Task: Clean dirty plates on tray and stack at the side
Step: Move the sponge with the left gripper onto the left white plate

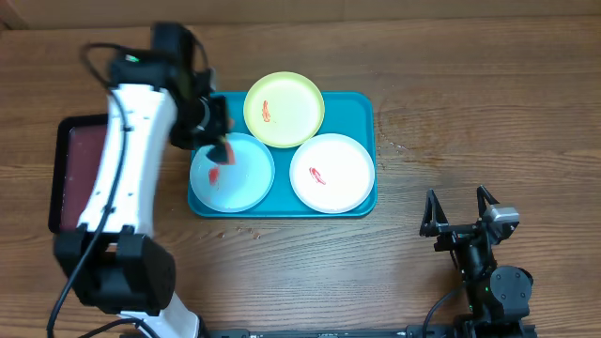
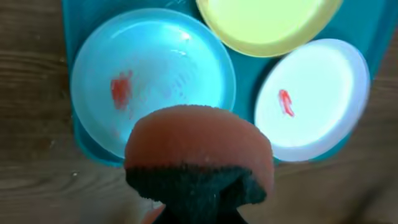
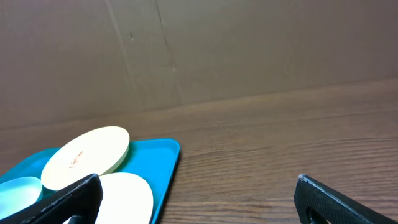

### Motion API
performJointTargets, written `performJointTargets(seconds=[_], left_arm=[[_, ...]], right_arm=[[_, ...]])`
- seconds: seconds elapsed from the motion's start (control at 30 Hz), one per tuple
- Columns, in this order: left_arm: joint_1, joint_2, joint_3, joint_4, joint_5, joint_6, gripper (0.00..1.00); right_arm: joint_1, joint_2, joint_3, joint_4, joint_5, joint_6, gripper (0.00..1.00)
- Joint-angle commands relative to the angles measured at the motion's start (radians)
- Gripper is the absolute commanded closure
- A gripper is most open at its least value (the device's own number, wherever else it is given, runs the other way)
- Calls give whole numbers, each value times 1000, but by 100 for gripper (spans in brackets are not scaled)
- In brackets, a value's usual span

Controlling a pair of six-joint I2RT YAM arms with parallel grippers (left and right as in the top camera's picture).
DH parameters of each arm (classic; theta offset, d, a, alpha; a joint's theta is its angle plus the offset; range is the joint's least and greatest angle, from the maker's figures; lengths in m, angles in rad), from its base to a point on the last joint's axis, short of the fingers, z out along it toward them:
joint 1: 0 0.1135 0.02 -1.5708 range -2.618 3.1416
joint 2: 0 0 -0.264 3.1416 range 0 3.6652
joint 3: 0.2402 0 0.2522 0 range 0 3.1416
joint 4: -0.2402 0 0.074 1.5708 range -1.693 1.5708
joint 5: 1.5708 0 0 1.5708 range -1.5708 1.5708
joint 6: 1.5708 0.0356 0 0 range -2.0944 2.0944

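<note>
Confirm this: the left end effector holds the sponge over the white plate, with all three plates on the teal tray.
Wrong plate: the left end effector holds the sponge over the light blue plate, as the overhead view shows. The rest stands.

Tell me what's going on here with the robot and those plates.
The left pincer is shut on an orange sponge with a dark scrubbing side, held over the light blue plate on the teal tray. That plate, the yellow-green plate and the white plate each show a red smear. All three lie on the tray, none stacked aside. The right pincer is open and empty, away from the tray.
</note>
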Motion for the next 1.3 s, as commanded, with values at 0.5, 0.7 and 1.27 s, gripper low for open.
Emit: performJointTargets(seconds=[0.5,0.7,1.27], left_arm=[[-45,-8,-533,547,-73,-139,89],[-40,-8,-529,583,-73,-134,49],[7,-16,-102,151,-67,-134,58]], right_arm=[[3,-12,-10,6,10,-7,0],[3,-12,-10,6,10,-7,0],[3,-12,-10,6,10,-7,0]])
